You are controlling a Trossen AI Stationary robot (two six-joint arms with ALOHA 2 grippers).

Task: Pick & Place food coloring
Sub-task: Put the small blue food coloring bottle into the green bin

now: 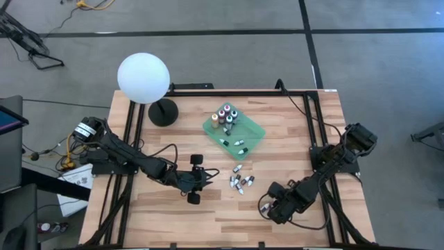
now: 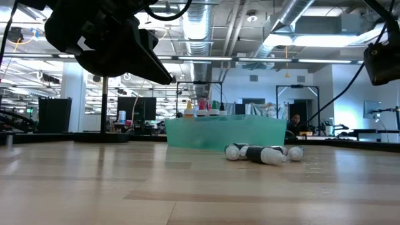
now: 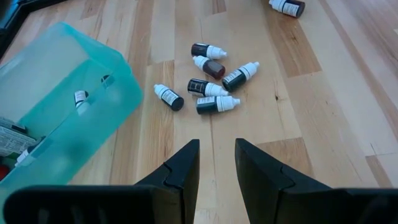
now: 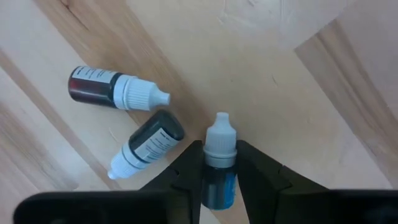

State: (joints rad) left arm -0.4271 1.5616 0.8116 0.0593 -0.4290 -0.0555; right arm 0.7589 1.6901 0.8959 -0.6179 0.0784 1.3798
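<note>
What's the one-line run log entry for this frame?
left gripper: open, empty, facing loose bottles | right gripper: fingers shut on blue bottle, two bottles beside | tray: several bottles inside

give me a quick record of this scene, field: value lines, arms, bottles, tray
table: wooden top
tray: green tray, back centre of the table
bottles in tray: several upright, a few lying flat
loose bottles: cluster lying on the wood in front of the tray
left gripper: fingers apart, empty, pointed at the loose cluster
right gripper: fingers closed on a blue bottle with a white cap
near right gripper: two more bottles lying on the wood
other: white globe lamp, back left
</note>
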